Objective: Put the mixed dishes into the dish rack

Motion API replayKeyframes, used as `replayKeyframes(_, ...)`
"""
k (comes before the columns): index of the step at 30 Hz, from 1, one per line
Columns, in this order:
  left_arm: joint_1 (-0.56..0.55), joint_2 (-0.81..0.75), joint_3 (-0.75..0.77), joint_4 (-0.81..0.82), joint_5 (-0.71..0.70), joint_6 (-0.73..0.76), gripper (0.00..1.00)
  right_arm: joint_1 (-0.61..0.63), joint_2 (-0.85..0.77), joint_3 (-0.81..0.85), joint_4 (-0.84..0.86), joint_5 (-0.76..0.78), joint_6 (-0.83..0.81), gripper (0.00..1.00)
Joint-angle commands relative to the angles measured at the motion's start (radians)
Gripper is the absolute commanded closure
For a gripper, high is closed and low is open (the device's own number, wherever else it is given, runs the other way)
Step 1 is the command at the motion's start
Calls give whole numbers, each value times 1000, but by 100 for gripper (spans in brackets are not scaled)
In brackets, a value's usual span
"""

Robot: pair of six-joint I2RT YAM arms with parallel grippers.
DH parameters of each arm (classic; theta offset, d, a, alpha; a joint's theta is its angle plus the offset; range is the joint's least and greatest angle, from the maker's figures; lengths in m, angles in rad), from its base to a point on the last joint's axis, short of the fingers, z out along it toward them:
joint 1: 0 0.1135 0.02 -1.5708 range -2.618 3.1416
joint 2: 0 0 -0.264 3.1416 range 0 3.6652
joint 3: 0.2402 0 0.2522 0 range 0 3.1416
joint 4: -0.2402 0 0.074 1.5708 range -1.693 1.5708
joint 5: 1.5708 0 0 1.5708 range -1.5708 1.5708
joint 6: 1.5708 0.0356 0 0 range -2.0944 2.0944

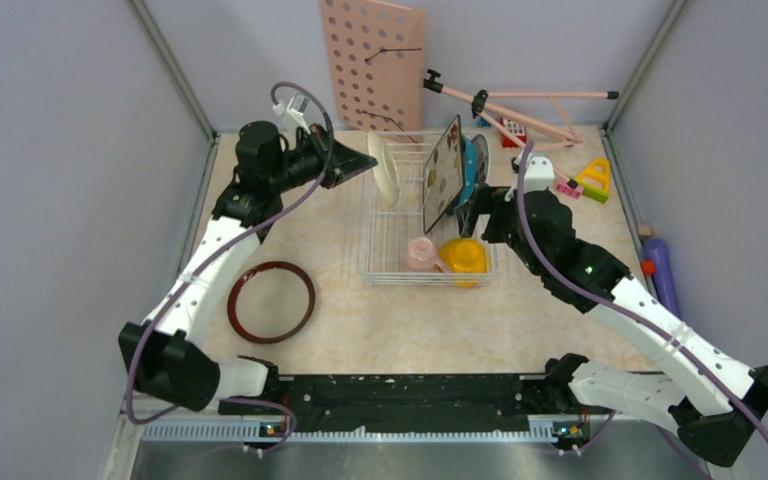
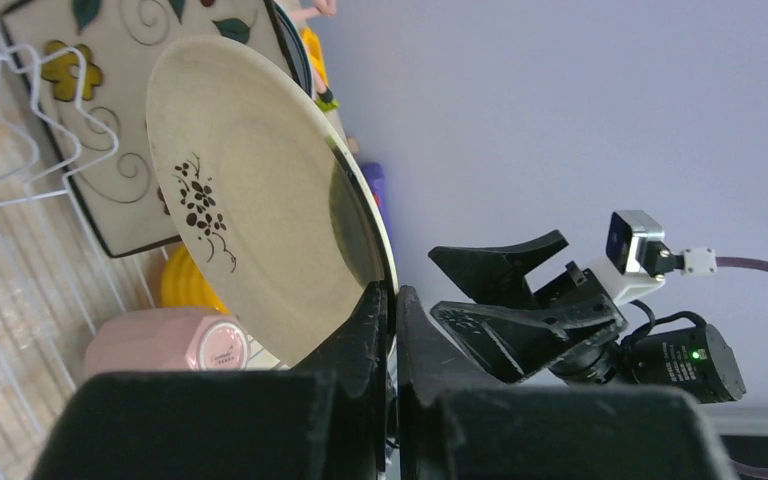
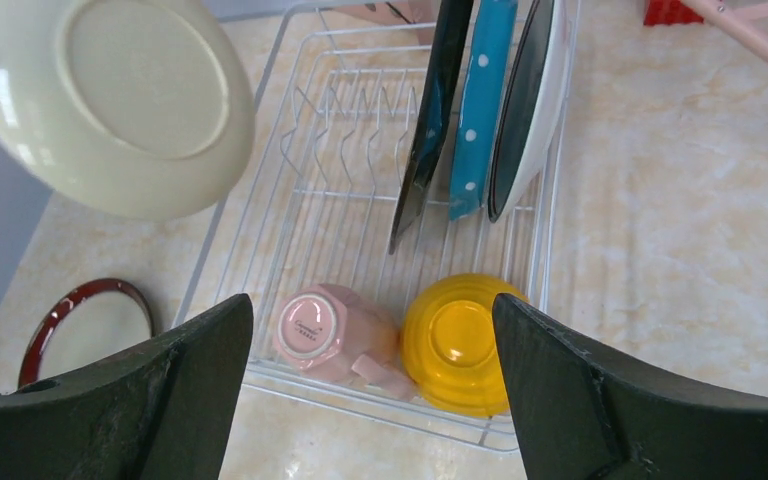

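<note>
My left gripper [image 1: 363,165] [image 2: 392,296] is shut on the rim of the round white patterned plate [image 1: 384,168] [image 2: 260,220] and holds it on edge over the back left of the dish rack [image 1: 385,270] [image 3: 330,190]. It also shows in the right wrist view [image 3: 110,100]. In the rack stand the square flowered plate [image 1: 442,175] [image 3: 430,120], the teal dotted plate [image 3: 475,110] and a white-backed plate [image 3: 530,100]. The pink mug [image 3: 325,330] and the yellow bowl [image 3: 455,345] lie at its front. My right gripper [image 1: 472,212] [image 3: 370,300] is open and empty above them. The brown-rimmed plate [image 1: 271,301] lies on the table. The teal mug is out of view.
A pink pegboard [image 1: 372,65] leans on the back wall, with a pink rod frame [image 1: 520,105] to its right. Toy blocks [image 1: 585,182] lie at the back right. A purple object [image 1: 660,270] lies by the right wall.
</note>
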Motion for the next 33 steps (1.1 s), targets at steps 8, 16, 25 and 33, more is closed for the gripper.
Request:
replayKeyframes(8,-23,365,330,175,203,23,100,-12,-83,0,74,91,-44,13)
replayKeyframes(16,-17,520,427,82,141,80,100,-20,-76,11,93,103,-68,13)
replayKeyframes(25,-14,643,441,87,146,89,100,-27,-57,-3,125,95,-75,12)
replayKeyframes(33,-21,697,457,5,89,163,100,-33,-46,-8,132,80,-70,12)
